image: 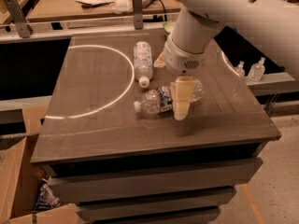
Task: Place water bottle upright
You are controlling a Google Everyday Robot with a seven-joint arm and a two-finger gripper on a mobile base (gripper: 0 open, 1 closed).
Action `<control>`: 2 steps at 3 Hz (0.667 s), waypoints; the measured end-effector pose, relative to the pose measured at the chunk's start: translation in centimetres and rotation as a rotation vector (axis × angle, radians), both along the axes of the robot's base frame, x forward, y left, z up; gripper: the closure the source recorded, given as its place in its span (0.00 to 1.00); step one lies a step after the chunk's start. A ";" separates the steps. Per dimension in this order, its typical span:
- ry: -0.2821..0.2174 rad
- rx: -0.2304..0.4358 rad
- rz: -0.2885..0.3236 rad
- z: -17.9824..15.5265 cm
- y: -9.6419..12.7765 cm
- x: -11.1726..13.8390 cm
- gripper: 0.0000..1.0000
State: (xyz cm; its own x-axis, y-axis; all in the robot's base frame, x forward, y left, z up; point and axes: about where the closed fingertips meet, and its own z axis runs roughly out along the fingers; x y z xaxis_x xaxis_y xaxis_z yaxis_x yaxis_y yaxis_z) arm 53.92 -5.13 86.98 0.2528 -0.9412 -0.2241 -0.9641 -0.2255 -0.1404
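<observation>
The water bottle (pixel 156 101) lies on its side near the middle of the dark table (pixel 93 125). It is clear and ribbed, with a dark blue-red label band, and its white cap points left. My gripper (pixel 181 107) hangs straight down from the white arm (pixel 191 45). It overlaps the bottle's right half, just right of the label, with its tip well above the table top. The bottle's base shows to the right of the gripper.
A smaller bottle with a whitish label (pixel 142 62) lies farther back, cap toward me. A pale ring (pixel 126 78) is marked on the table. Two small bottles (pixel 256 70) stand on a ledge at the right. A cardboard box (pixel 18 171) sits at lower left.
</observation>
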 end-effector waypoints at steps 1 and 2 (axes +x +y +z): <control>0.023 -0.012 0.011 -1.1 0.5 -0.2 0.00; 0.045 -0.030 0.038 -2.1 1.1 -0.7 0.16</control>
State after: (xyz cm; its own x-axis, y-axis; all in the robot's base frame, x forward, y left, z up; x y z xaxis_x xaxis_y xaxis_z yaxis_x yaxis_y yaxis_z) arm 53.26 -4.04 84.93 0.2784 -0.9377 -0.2080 -0.9600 -0.2651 -0.0898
